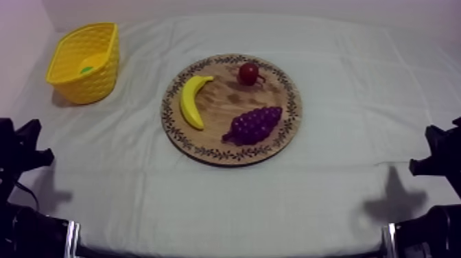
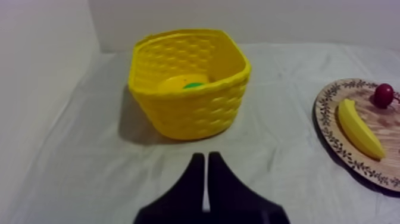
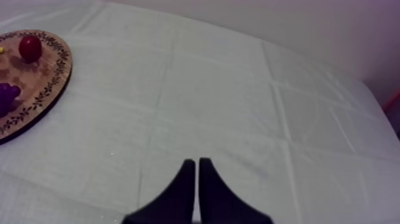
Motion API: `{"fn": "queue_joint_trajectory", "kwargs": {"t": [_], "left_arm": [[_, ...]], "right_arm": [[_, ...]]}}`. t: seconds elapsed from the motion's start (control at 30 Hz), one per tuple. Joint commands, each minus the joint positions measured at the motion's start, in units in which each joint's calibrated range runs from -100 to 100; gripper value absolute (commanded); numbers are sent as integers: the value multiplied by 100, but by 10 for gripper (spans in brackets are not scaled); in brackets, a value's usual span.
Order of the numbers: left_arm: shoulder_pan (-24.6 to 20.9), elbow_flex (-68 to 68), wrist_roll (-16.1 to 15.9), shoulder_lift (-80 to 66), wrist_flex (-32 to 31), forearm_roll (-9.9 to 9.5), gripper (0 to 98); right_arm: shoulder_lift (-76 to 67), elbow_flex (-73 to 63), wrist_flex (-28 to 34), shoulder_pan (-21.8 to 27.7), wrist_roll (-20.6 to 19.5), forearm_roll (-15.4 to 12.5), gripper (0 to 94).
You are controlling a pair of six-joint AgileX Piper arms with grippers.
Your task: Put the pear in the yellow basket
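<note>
The pear [image 2: 183,83] lies inside the yellow basket [image 1: 86,63], its yellow body and green spot [image 1: 86,69] showing over the rim; the basket [image 2: 190,98] stands at the table's far left. The round wooden board [image 1: 288,123] sits mid-table and carries a banana [image 1: 191,100], a small red fruit [image 1: 248,73] and a bunch of grapes [image 1: 253,125]. My left gripper [image 2: 206,162] is shut on nothing, a short way in front of the basket. My right gripper [image 3: 193,167] is shut too, over bare cloth to the right of the board [image 3: 50,89].
The cloth-covered table has wide free room in front of the board and at its right. A wall rises close behind the basket and along the left side. Both arms [image 1: 20,154] [image 1: 439,161] are raised at the table's front corners.
</note>
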Motion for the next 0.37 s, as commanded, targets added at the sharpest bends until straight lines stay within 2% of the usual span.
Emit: {"fn": "queue_joint_trajectory", "kwargs": {"t": [0.0,0.13,0.33], "left_arm": [[4,1,398,-9,-28,19,12],[105,11,824,-38,-55,41,4],[217,14,959,-55,-68,47,1]], "right_arm": [[-1,-1,0,-2,1,0,3],[-1,-1,0,-2,-2,0,3],[-1,-1,0,-2,-1,0,3]]}}
